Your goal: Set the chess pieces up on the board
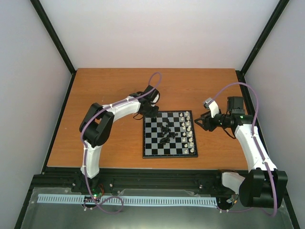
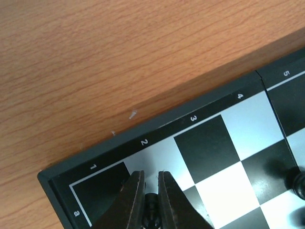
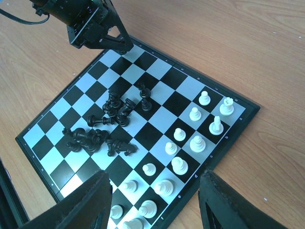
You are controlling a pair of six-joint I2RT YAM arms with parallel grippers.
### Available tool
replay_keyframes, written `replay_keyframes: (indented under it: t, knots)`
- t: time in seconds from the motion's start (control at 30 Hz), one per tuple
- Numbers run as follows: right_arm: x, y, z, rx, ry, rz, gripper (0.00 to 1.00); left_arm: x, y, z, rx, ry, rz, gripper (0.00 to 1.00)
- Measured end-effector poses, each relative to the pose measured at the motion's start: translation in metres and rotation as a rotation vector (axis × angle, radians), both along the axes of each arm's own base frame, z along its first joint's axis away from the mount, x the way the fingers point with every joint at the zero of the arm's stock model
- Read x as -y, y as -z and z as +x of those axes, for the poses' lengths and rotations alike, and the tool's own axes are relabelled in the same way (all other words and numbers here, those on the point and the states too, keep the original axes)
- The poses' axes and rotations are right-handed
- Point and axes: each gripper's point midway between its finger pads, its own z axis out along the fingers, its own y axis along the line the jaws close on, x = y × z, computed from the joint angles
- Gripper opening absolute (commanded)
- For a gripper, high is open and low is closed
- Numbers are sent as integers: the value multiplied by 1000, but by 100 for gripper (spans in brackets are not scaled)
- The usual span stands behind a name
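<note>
Board [image 1: 155, 145] lies flat near the middle of the table [image 1: 105, 90], closer to its near edge, and we see it between the two arms. The white pieces [image 3: 179, 165] stand upright in two rows along the right edge of the board, one piece on each square. The black pieces [image 3: 114, 107] are not in rows. Most of them lie on their sides in two loose heaps in the middle squares, some touching each other.

The left gripper [image 1: 148, 112] is at the far left corner of the board. In the left wrist view this corner is marked with a and 1. Its fingers [image 2: 133, 195] are almost pressed together, and between them we see one black piece [image 2: 151, 210], pinched just above the squares.

The right gripper [image 1: 199, 121] hangs just beside the right edge of the board, over the table and tilted toward the white rows. Its fingers [image 3: 81, 205] are spread about halfway apart, and nothing is between them.
</note>
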Motion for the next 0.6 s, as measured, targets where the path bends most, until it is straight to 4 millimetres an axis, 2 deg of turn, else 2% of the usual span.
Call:
replay_keyframes:
  t: [0.2,0.43,0.47,0.57,0.6]
  knots:
    - [1,1,0,0,3,-9,50,2,7,4,4,-1,-3,10]
    - [1,1,1,-1,5,-11,50,9,7,13,21,0,-20,12]
    - [1,1,1,-1,5,-11,50,9,7,14,22,-1,-22,14]
    - [1,1,1,-1,5,-11,50,9,7,14,22,-2,-22,29]
    - [1,1,1,-1,5,-11,50,9,8,13,20,-1,-19,31]
